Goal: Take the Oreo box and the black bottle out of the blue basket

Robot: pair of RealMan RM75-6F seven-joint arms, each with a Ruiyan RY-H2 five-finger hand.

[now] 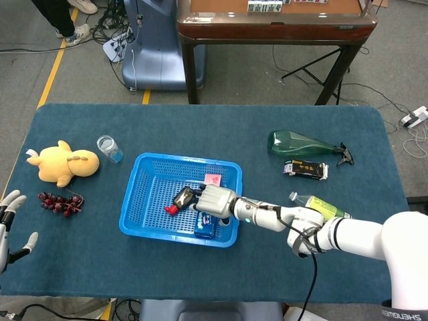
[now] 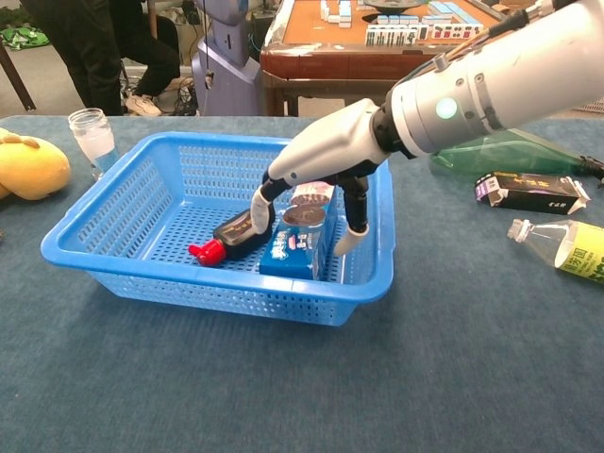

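The right hand (image 2: 316, 175) is reaching into the blue basket (image 2: 113, 222), fingers spread astride the Oreo box (image 2: 297, 247), not yet gripping.

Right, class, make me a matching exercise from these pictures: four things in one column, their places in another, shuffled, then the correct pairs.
Things:
1. blue Oreo box
2. yellow plush duck
3. dark green spray bottle
4. clear glass jar

Places:
A. lying on the cloth at the table's far right
B. inside the blue plastic basket, under the right hand
C. upright between duck and basket
D. near the table's left edge, above the red grapes

Pairs: 1-B, 2-D, 3-A, 4-C
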